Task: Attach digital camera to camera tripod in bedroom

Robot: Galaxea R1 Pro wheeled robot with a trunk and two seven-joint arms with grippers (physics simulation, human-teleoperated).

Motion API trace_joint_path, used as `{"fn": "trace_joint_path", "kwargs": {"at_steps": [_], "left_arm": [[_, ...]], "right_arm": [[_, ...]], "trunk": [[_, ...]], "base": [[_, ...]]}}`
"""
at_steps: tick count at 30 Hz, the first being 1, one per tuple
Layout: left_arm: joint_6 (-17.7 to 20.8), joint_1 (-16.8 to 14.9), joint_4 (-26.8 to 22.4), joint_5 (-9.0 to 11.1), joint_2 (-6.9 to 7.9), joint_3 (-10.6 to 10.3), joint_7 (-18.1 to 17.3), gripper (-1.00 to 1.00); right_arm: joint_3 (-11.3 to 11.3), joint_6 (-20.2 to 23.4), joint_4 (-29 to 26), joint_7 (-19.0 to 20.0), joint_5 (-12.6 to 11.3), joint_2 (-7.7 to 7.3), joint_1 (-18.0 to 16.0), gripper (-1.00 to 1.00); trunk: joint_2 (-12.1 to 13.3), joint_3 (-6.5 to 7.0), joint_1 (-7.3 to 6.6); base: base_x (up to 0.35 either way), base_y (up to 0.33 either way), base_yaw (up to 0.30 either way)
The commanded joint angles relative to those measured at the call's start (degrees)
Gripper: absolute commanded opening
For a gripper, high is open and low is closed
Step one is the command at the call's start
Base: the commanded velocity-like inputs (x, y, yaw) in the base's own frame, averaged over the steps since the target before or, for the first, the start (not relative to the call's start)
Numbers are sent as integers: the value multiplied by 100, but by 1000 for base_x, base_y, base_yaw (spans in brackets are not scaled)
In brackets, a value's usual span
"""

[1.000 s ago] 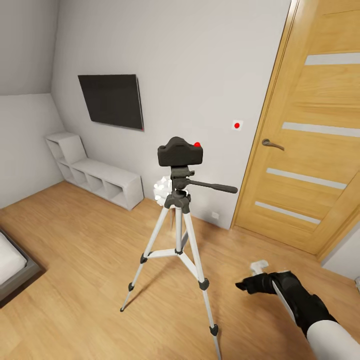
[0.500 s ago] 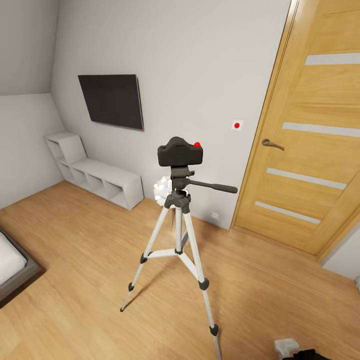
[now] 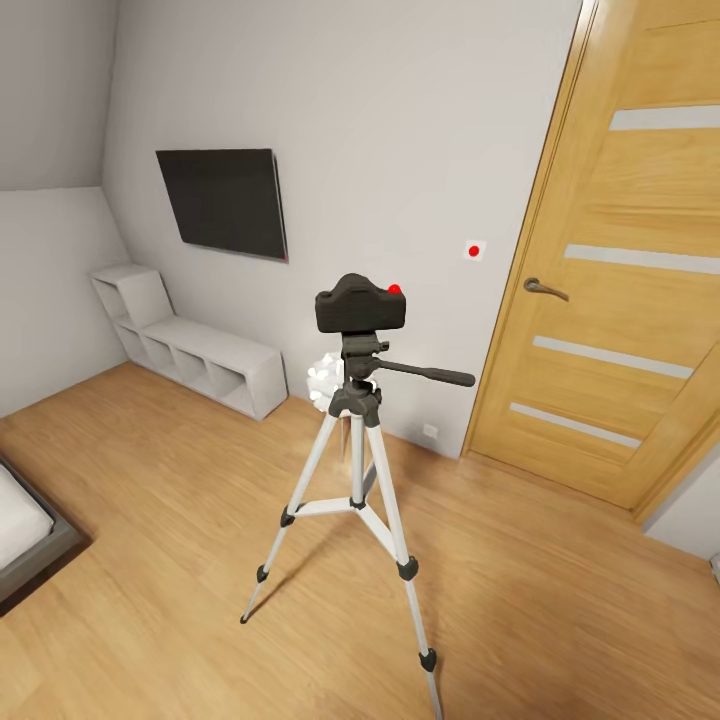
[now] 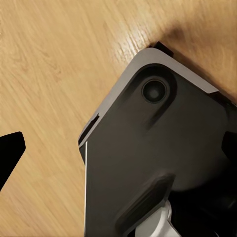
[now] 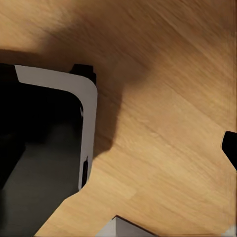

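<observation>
Left end effector: one black fingertip (image 4: 10, 155) at the left wrist view's edge over the wood floor (image 4: 54, 59); open or clenched, cannot tell. Right end effector: same, a dark tip (image 5: 231, 148). Both wrist views catch the robot's dark base (image 4: 163, 163). From the head view: digital camera (image 3: 361, 306) sits atop the camera tripod (image 3: 358, 470), between white cube shelves (image 3: 190, 350) and oak door (image 3: 620, 300).

Blk camera (image 3: 361, 306), silver-legged tripod (image 3: 355, 480)
</observation>
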Motion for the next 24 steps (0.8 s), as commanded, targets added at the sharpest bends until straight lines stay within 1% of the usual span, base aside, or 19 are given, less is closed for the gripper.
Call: {"fn": "trace_joint_path", "kwargs": {"at_steps": [1,3,10,24], "left_arm": [[-9,-3,-3,43,-1,-48,20,100],[-6,-3,-3,42,-1,-48,20,100],[0,-3,-3,36,-2,-50,19,100],[2,-3,-3,35,-2,-56,17,100]], "right_arm": [[26,-70,7,-56,22,-1,51,100],[26,-211,7,-170,-47,0,137,100],[26,-388,7,-246,-135,0,253,100],[26,-472,7,-265,-163,-11,339,100]], "trunk": [[-11,-11,3],[-11,-11,3],[-11,-11,3],[-11,-11,3]], "base": [[0,0,0],[0,0,0],[0,0,0],[0,0,0]]}}
